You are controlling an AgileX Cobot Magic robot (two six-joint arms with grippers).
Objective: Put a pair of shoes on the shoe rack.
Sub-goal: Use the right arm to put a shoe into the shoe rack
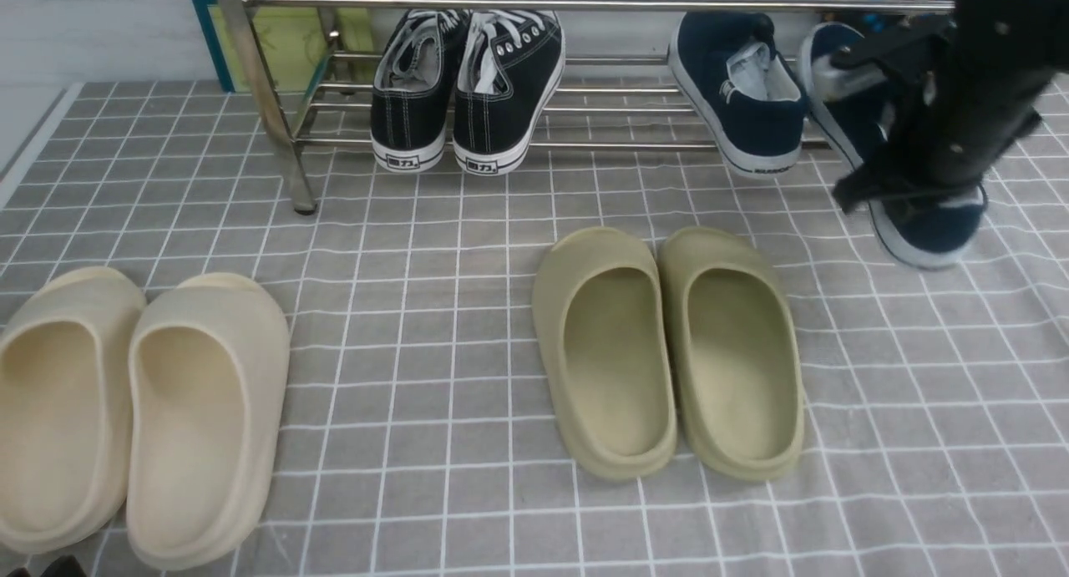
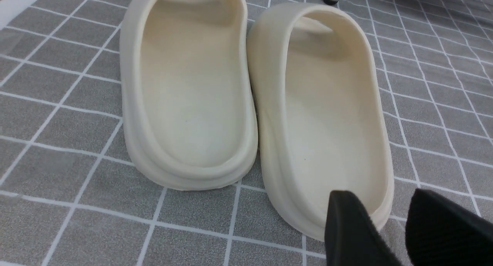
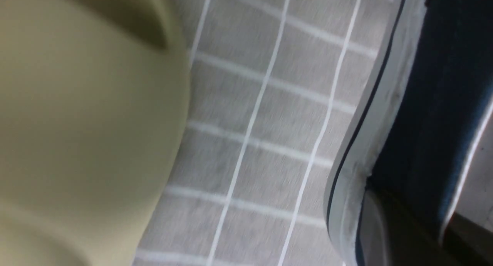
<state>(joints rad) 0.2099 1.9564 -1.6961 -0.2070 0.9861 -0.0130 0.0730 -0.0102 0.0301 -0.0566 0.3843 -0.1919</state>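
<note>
One dark navy slip-on shoe (image 1: pixel 739 101) leans on the chrome shoe rack (image 1: pixel 585 3) at the back right. Its partner (image 1: pixel 935 230) hangs tilted just to the right, toe up by the rack's bars and heel low over the cloth. My right gripper (image 1: pixel 877 130) is shut on that shoe's side; the black arm hides most of the grip. In the right wrist view the shoe's navy canvas and white sole (image 3: pixel 385 116) fill the right side, close up. My left gripper (image 2: pixel 379 198) stands open above the heel of a cream slide (image 2: pixel 327 116), holding nothing.
Black lace-up sneakers (image 1: pixel 468 84) sit on the rack's left half. Olive slides (image 1: pixel 668 351) lie mid-floor, and cream slides (image 1: pixel 142 410) at the near left. A grey checked cloth (image 1: pixel 417 268) covers the floor. The rack's corner post (image 1: pixel 292 168) stands at the back left.
</note>
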